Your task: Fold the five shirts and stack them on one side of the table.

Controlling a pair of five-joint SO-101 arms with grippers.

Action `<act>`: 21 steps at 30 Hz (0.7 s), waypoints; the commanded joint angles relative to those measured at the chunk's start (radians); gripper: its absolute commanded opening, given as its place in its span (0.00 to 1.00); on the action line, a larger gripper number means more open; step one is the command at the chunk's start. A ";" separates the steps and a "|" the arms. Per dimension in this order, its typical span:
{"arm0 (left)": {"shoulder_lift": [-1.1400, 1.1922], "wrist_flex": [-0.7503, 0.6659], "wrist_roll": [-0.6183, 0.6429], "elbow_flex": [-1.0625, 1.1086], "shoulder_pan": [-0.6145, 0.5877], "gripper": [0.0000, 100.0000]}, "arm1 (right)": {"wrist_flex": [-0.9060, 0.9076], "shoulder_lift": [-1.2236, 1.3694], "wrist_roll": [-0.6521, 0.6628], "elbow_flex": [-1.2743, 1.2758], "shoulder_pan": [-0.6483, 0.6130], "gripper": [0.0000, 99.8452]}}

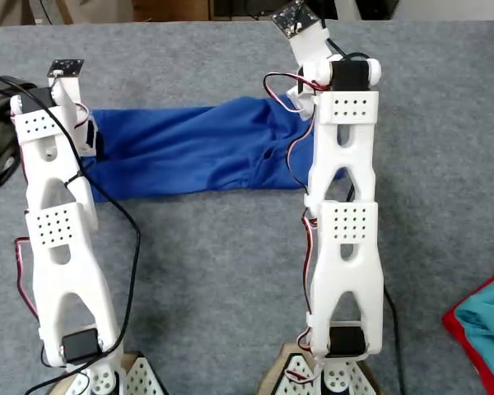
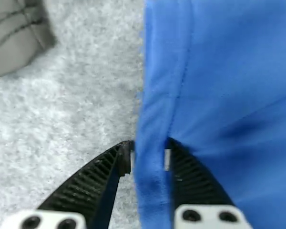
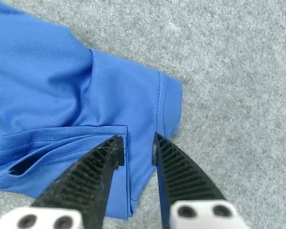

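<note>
The left gripper [image 2: 148, 155] is closing on the hem of the blue shirt [image 2: 219, 95], with a grey-green garment [image 2: 14, 33] just beyond that edge. At the shirt's far end, the right gripper [image 3: 137, 145] hangs over a sleeve; it is not gripping. From above, the shirt lies half-folded in a band, teal-and-red clothing [image 1: 486, 325] well off: folding looks barely begun, stacking still ahead.

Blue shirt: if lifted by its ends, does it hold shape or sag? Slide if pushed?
Probably floppy: the blue thin-fabric shirt lies creased and folded over itself, so it would sag between grasp points. Likely light: the weave looks thin, fine mesh. Pushed, it would probably bunch rather than slide, as the grey felt-like table cover looks rough.
</note>
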 commanded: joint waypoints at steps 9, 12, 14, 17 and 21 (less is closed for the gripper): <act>-0.012 0.003 0.003 0.078 -0.006 0.02 | 0.009 -0.096 0.009 -0.048 0.012 0.13; -0.013 0.005 0.006 0.077 -0.008 0.02 | 0.009 -0.096 0.009 -0.048 0.012 0.13; -0.013 0.003 0.055 0.051 -0.008 0.02 | 0.009 -0.096 0.009 -0.048 0.012 0.13; -0.013 0.003 0.196 -0.032 -0.005 0.02 | 0.009 -0.096 0.009 -0.050 0.013 0.13; -0.013 0.035 0.321 -0.152 0.021 0.02 | 0.009 -0.096 0.008 -0.051 0.013 0.13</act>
